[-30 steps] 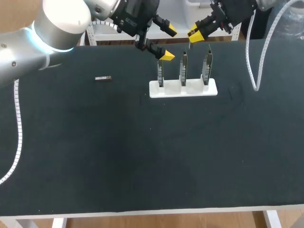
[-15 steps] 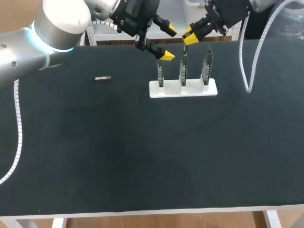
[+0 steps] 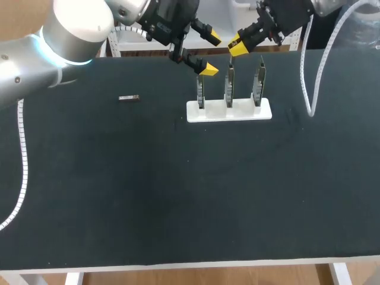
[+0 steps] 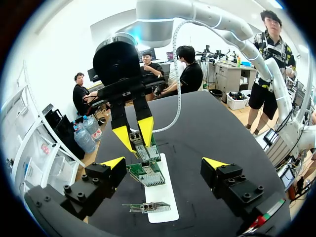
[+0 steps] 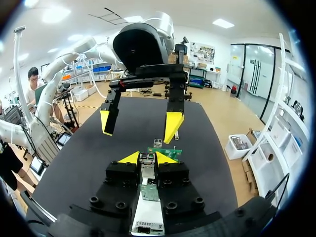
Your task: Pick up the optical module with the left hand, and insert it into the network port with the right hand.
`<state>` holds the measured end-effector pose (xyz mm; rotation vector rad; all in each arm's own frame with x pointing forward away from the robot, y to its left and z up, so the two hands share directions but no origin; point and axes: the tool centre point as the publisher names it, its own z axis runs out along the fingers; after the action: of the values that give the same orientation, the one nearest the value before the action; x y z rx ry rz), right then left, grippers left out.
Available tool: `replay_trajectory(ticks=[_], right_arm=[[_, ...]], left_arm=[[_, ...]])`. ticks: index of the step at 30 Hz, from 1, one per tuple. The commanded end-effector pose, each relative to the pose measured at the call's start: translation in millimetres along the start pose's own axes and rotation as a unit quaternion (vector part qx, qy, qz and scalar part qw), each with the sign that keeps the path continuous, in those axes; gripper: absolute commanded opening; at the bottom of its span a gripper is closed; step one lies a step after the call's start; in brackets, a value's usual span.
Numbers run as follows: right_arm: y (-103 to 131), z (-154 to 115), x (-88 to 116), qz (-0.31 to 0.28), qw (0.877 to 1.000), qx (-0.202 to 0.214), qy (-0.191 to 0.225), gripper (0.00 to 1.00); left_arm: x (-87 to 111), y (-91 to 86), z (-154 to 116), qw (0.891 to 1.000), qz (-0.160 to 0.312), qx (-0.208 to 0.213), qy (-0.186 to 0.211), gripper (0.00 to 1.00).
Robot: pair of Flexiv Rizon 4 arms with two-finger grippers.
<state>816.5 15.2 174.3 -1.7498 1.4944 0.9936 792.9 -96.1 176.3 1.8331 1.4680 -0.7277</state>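
Head view: print on the left gripper (image 3: pixel 211 55) body is too small to read. Right gripper (image 3: pixel 237 44) is clamped on the module (image 5: pixel 147 159), just over the middle board (image 3: pixel 229 86); the port itself is hidden behind the fingers. Left gripper's fingers are wide apart above the left board (image 3: pixel 200 94). Holder (image 3: pixel 215 113) carries three upright boards. Second module (image 3: pixel 129 98) lies on the table (image 3: pixel 178 196), well apart.
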Motion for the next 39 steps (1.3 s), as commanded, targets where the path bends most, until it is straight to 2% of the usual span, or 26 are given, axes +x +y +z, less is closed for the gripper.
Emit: replay_trajectory(ticks=[1, 39], right_arm=[[0.8, 0.7, 1.2, 0.0, 1.0, 0.0, -0.001, 0.0], [-6.6, 7.7, 10.2, 0.013, 1.0, -0.008, 0.005, 0.0]], left_arm=[[-0.3, 0.1, 0.1, 1.0, 0.001, 0.0, 0.001, 1.0], [-0.3, 0.1, 0.1, 1.0, 0.001, 0.0, 0.001, 1.0]])
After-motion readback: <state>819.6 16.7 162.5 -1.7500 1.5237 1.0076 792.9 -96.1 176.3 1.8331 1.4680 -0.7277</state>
